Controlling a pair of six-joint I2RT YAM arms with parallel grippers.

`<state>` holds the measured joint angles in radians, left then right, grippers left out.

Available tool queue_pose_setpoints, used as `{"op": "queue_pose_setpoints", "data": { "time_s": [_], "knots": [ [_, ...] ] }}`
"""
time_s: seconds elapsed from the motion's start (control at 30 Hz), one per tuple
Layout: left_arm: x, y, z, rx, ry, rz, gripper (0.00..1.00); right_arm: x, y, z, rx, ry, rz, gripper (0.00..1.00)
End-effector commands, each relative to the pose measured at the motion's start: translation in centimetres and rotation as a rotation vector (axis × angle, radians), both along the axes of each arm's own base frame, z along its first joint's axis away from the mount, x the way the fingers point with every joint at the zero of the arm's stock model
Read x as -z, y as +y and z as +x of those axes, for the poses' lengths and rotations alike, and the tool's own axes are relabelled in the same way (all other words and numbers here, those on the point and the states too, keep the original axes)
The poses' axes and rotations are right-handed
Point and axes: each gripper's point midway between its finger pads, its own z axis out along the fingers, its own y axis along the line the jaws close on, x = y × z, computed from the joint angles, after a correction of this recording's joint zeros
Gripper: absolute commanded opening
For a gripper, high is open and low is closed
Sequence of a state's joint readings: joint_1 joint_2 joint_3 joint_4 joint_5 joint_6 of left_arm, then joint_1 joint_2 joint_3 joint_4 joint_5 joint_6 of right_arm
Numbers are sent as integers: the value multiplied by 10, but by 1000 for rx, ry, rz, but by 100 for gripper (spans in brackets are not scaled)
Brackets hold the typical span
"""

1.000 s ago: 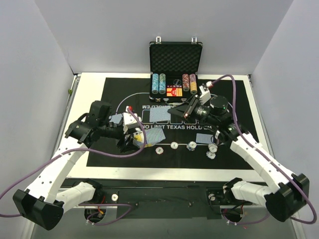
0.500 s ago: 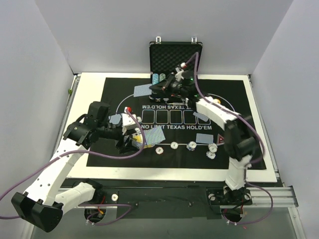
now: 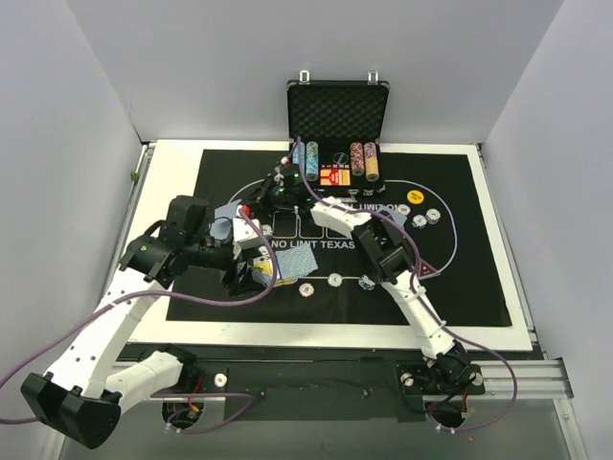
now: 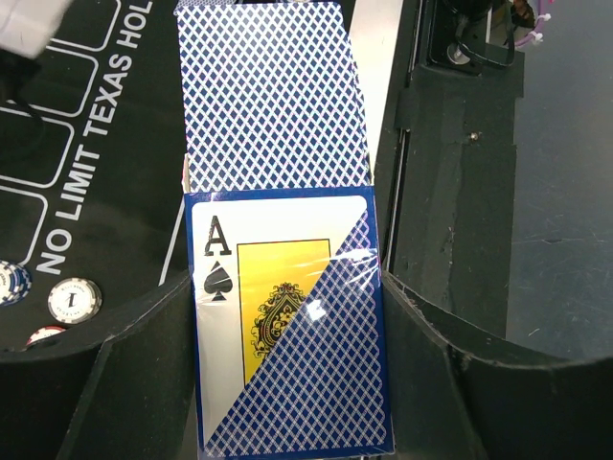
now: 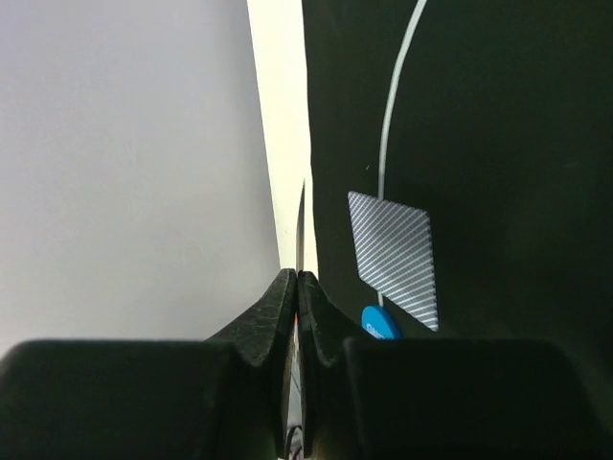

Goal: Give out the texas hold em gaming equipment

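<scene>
My left gripper (image 3: 251, 273) (image 4: 287, 287) is shut on a wrapped deck of blue-backed playing cards (image 4: 287, 335) showing an ace of spades, with one blue card (image 4: 273, 96) sliding out ahead. My right gripper (image 3: 251, 204) (image 5: 297, 278) reaches over the mat's left part, shut on a single card seen edge-on (image 5: 303, 230). On the mat beside it lie a blue-backed card (image 5: 393, 254) (image 3: 228, 213) and a round blue button disc (image 5: 381, 323). Three poker chips (image 3: 334, 280) sit in a row near the mat's front, and others (image 3: 420, 220) lie with a yellow button (image 3: 415, 196) at the right.
The black mat (image 3: 479, 278) covers most of the white table. An open black case (image 3: 337, 101) with chip stacks (image 3: 305, 161) stands at the far edge. My right arm (image 3: 383, 251) stretches diagonally across the mat's centre. Grey walls enclose left, back and right.
My right arm has swung from the mat's right side, past the case, to the left part with a card pinched. Blue cards seen mid-mat earlier still show. The left arm has barely moved.
</scene>
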<state>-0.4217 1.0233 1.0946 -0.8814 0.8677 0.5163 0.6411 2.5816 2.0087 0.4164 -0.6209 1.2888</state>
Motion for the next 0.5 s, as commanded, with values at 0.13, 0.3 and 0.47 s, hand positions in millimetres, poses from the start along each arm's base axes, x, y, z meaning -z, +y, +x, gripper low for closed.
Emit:
{"op": "queue_pose_setpoints", "data": {
  "time_s": [0.13, 0.3, 0.47],
  "knots": [
    [-28, -3, -5, 26, -66, -75, 1, -20, 29, 0, -13, -34, 26, 0],
    [-26, -4, -3, 20, -58, -74, 1, -21, 16, -1, -2, -45, -19, 25],
    [-22, -4, 0, 13, -55, -64, 1, -28, -3, 4, 11, -46, -30, 40]
  ]
}}
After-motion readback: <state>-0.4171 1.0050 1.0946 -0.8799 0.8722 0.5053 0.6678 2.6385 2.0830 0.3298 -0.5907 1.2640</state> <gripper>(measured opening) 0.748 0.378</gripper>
